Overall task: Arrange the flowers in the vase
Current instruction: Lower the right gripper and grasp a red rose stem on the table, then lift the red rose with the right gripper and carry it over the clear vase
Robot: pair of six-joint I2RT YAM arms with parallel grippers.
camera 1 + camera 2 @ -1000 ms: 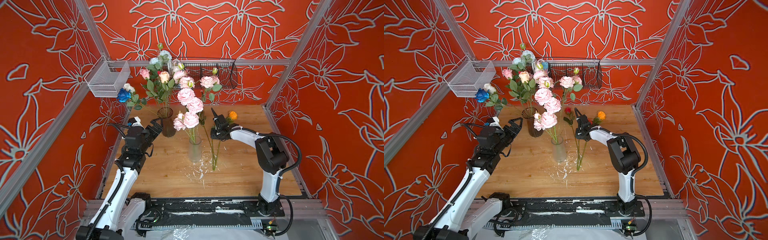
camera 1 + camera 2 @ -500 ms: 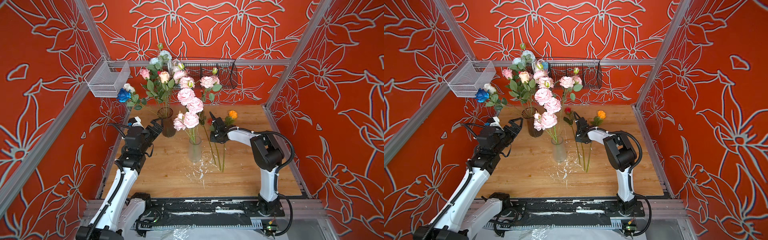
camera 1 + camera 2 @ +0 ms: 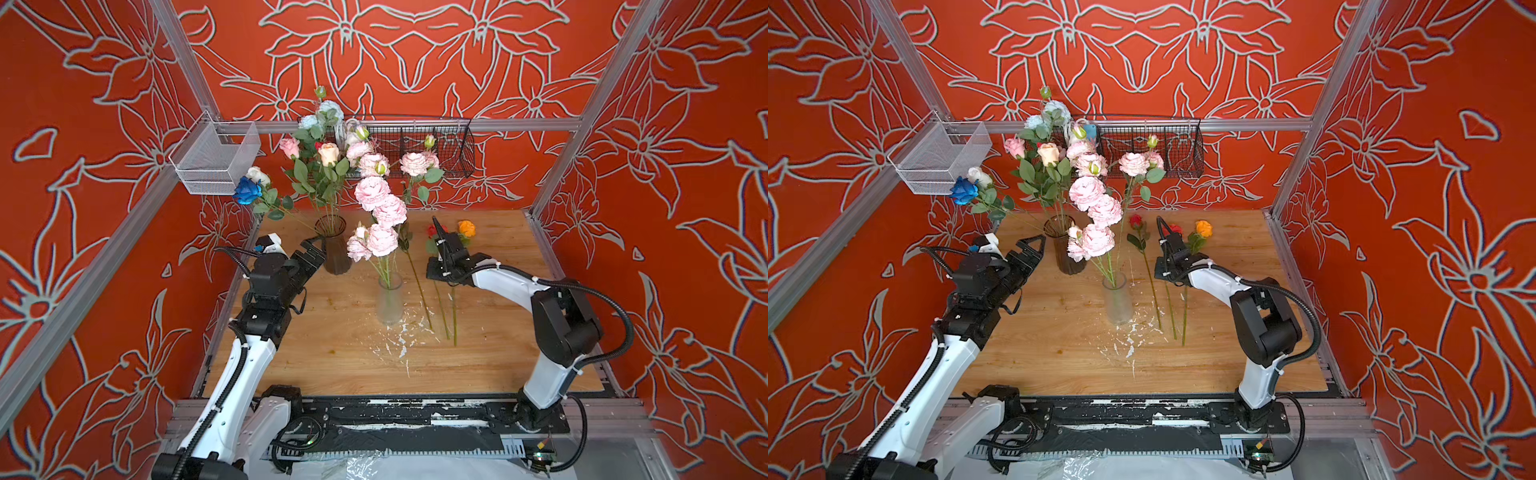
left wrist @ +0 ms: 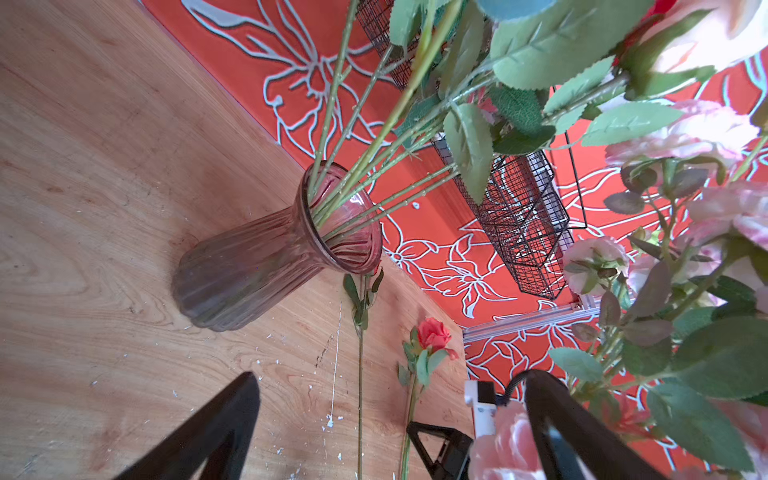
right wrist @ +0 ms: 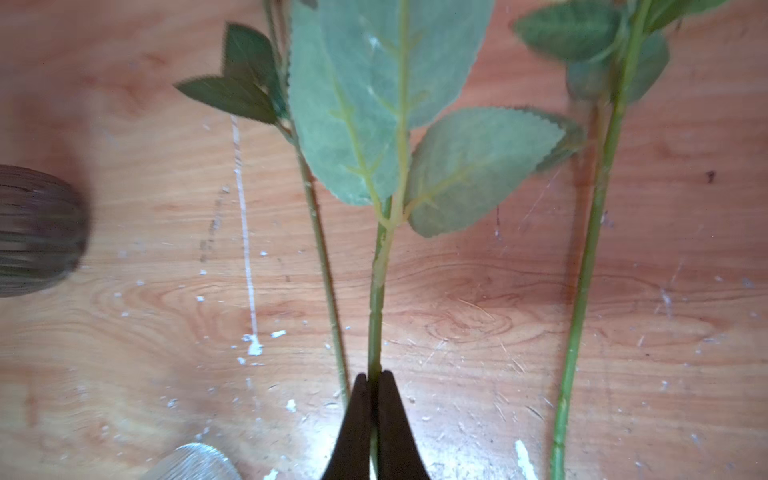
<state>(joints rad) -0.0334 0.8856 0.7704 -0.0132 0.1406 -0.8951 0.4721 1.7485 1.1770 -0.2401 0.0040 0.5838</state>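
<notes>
My right gripper [image 5: 374, 376] is shut on the green stem of a red rose [image 4: 432, 334] lying low over the wooden table [image 3: 519, 332]. In both top views that gripper [image 3: 436, 276] [image 3: 1165, 278] hides most of the rose head. An orange rose [image 3: 466, 227] lies to its right and another red rose [image 3: 1136, 220] to its left. A clear frosted vase [image 3: 390, 303] holds pink peonies [image 3: 382, 239]. A dark ribbed glass vase [image 3: 334, 249] [image 4: 266, 262] holds several flowers. My left gripper [image 3: 309, 249] [image 4: 390, 424] hangs open and empty beside the dark vase.
A black wire basket [image 3: 428, 145] hangs on the back rail and a silver mesh basket [image 3: 212, 160] on the left rail. White flecks [image 3: 395, 345] litter the table in front of the clear vase. Red patterned walls close in three sides.
The right gripper's jaws have closed on the middle stem. The near ends of the lying stems have swung to the right. The left arm has not moved.
</notes>
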